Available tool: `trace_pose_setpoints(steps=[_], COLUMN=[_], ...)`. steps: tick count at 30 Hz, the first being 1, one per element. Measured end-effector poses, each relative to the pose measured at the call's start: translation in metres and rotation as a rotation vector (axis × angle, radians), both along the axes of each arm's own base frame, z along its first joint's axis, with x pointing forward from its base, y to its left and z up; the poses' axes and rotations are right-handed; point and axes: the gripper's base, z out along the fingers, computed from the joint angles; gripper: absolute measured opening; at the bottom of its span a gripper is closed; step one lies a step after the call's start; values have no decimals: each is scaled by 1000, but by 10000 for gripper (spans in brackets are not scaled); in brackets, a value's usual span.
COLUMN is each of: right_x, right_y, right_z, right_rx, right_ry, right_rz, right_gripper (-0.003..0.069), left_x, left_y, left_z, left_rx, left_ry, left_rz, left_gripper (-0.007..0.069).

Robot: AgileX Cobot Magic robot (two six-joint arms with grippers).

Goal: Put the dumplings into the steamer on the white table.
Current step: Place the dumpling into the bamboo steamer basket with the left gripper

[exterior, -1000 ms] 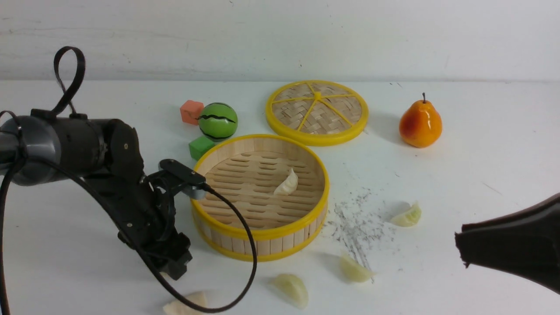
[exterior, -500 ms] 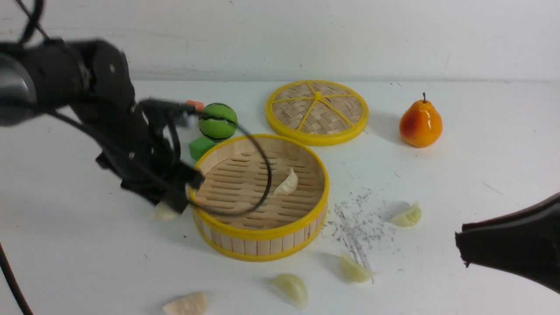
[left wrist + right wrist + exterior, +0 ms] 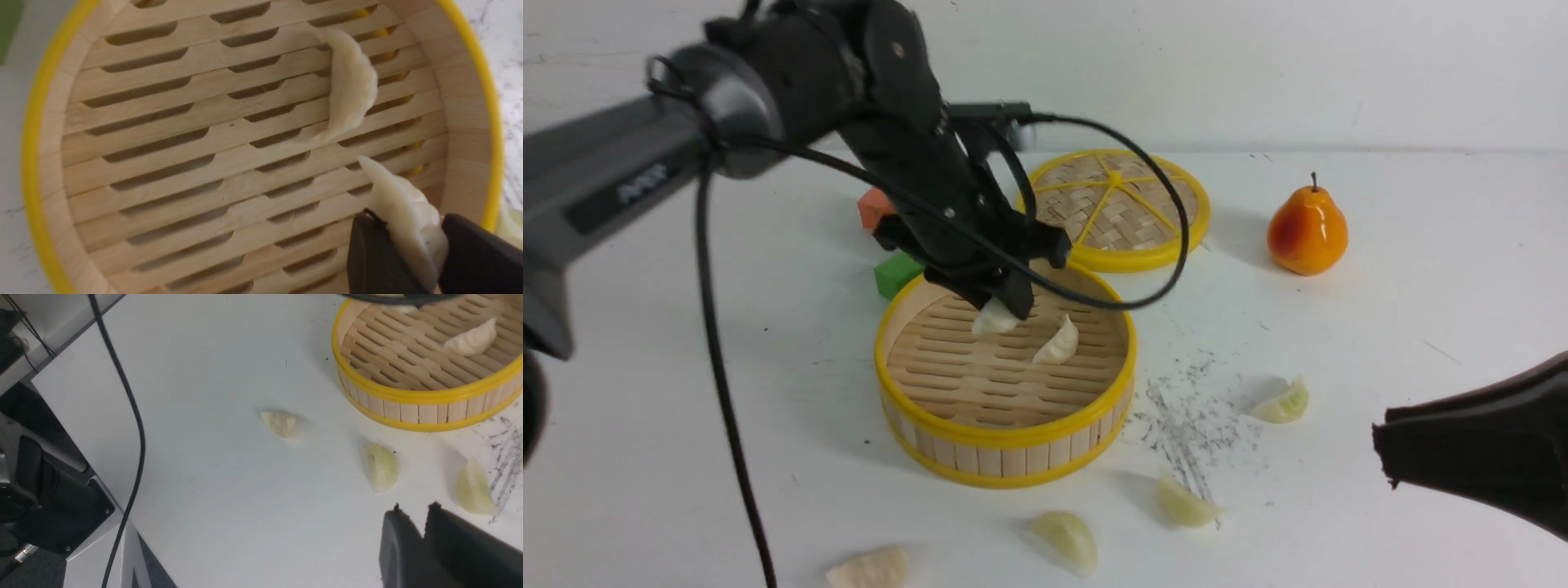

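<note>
Wood, plastic, scuffed tabletop
The steamer (image 3: 980,460) has bare matt wooden slats and smooth yellow rims; the lid (image 3: 1115,204) is woven strip; the dumplings (image 3: 1058,343) look waxy matt, the pear (image 3: 1307,233) glossy, the white table (image 3: 1421,278) smooth but grey-scuffed

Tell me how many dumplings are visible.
6. One dumpling lies inside the steamer, another dumpling is in the left gripper above it, four dumplings lie on the white table. None seems hidden.
</note>
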Motion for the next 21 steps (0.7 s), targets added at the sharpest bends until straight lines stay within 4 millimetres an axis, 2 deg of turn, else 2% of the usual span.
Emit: trace_pose_setpoints(steps=[3,7,18,21], right_x=[0,0,0,0], right_y=[0,0,0,0], right_z=[0,0,-1,-1], right_rx=[0,-1,-13,-14], right_ry=[-1,-1,-5,-5], right_rz=[0,1,3,4], right_gripper=[97,104,107,107], left_x=[11,24,37,38], left_y=[-5,-7,-10,-10], left_z=[-22,-38,-63,-64], left_rx=[5,0,-11,-12], left_ry=[4,-49,-72,-73], left_rz=[33,70,136,141], left_gripper=[192,192,192,225])
